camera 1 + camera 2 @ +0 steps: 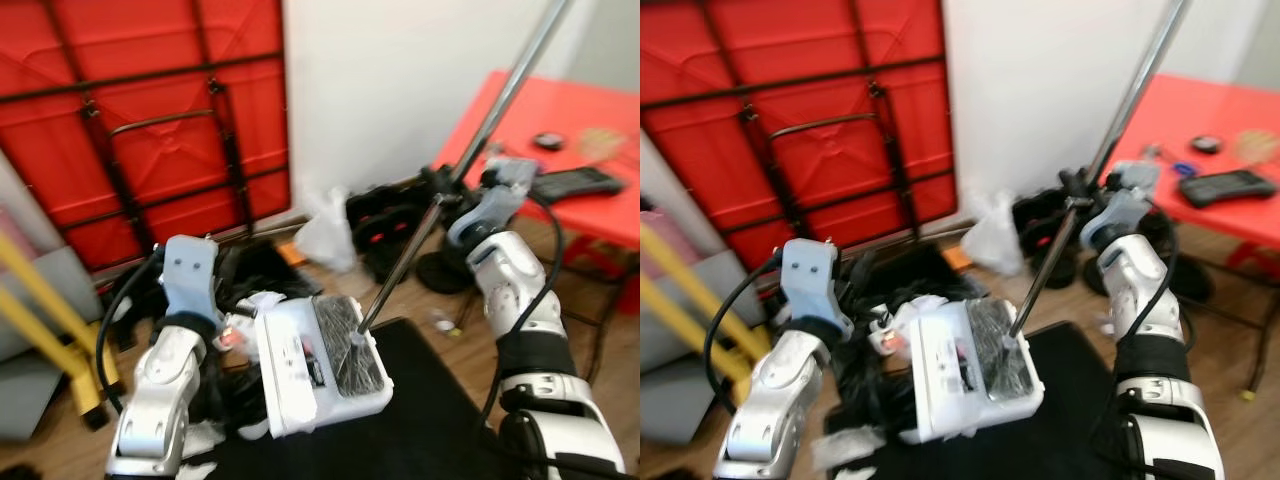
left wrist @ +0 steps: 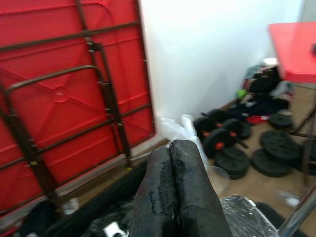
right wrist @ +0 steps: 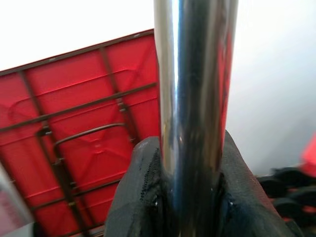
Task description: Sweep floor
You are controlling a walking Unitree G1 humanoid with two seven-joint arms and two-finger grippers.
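Nearest the robot, a black mat (image 1: pixel 420 420) is spread on the wooden floor (image 1: pixel 455 345). At its far edge the white broom head is seen, with a dark section on it and the lower end of the broom pole (image 1: pixel 455 180) fixed to it. The pole is tilted, rising from the broom head up toward the robot's right.

The left gripper (image 2: pixel 175 197) is held low beside the broom head, its two black fingers pressed together with nothing between them. The right gripper (image 3: pixel 190 197) is raised at mid-height and is clenched around the shiny metal pole, one black finger on each side of it.

Just beyond the broom head, a heap of dark clutter and a white plastic bag (image 1: pixel 328 232) are found on the floor, with black weight plates (image 2: pixel 232 160) near the wall. On the robot's right a red table (image 1: pixel 570 130) stands, bearing a black flat object (image 1: pixel 572 183). Farthest away, a folded red table (image 1: pixel 150 120) is leaned against the white wall (image 1: pixel 400 80).
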